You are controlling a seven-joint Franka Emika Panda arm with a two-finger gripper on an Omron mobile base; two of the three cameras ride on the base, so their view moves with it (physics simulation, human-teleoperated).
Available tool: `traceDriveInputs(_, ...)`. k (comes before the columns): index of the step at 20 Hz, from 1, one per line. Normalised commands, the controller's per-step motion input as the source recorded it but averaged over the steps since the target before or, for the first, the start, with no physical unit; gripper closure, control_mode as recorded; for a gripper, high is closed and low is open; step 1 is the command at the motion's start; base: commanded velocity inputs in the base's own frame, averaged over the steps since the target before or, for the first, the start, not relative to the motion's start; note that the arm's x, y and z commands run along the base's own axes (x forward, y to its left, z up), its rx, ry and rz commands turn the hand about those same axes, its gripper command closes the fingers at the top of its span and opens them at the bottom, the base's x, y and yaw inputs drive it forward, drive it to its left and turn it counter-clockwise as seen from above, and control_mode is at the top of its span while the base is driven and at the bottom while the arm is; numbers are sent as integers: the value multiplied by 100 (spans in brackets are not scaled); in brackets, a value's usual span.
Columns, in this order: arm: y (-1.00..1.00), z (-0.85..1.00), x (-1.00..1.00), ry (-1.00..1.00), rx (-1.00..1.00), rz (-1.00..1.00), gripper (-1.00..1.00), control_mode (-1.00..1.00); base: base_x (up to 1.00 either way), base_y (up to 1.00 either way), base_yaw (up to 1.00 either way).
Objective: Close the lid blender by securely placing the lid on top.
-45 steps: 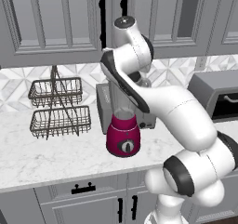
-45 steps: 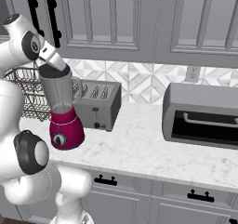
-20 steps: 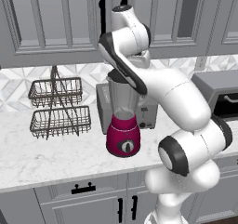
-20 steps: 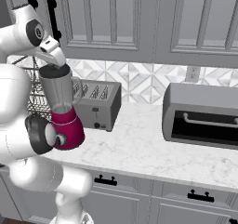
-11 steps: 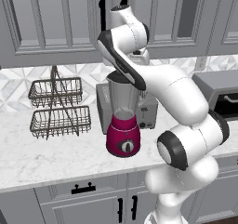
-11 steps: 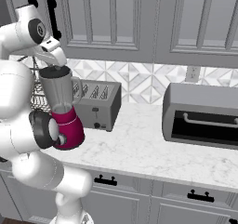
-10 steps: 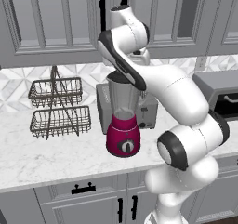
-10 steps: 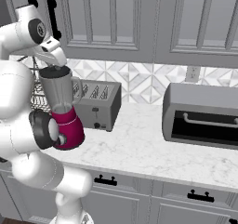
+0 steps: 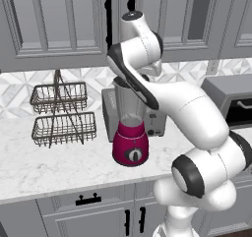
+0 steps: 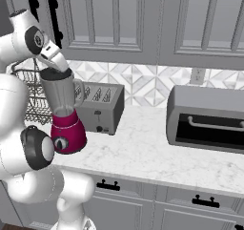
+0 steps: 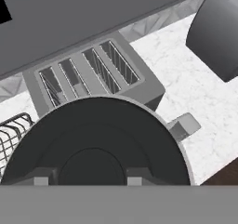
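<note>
- Left base view: the blender (image 9: 130,135) stands upright on the marble counter (image 9: 59,164), its long axis vertical and its dark dial facing the front edge. The white arm crosses in front of the jar's top and hides the mouth. A grey toaster (image 9: 112,114) is just behind the blender, and a two-tier wire basket (image 9: 63,114) stands to one side, apart from it.
- Right base view: the gripper (image 10: 62,70) hangs directly above the jar mouth. The black lid (image 10: 55,75) lies flat on the rim, just below the jaws. The jar handle points toward the toaster. A grey oven (image 10: 206,119) stands well apart on the counter.
- Hand view: the lid is a dark round disc straight under the fingertips (image 11: 40,177), which stand open on either side of its central knob. The toaster slots lie beyond the lid.
</note>
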Motion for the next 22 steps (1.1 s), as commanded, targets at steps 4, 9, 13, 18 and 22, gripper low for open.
traceDriveInputs(4, 0, -8, -39, -18, 0, 0, -100, -100, 0, 0, 0)
traceDriveInputs(9, 0, 0, -17, -8, 0, 0, -100, -100, 0, 0, 0)
traceDriveInputs(13, 0, 0, -3, -1, 0, 0, -100, -100, 0, 0, 0)
traceDriveInputs(18, 0, -1, 0, 2, 0, 0, -100, -100, 0, 0, 0)
traceDriveInputs(22, 0, -10, -2, 13, 0, 0, -100, -100, 0, 0, 0)
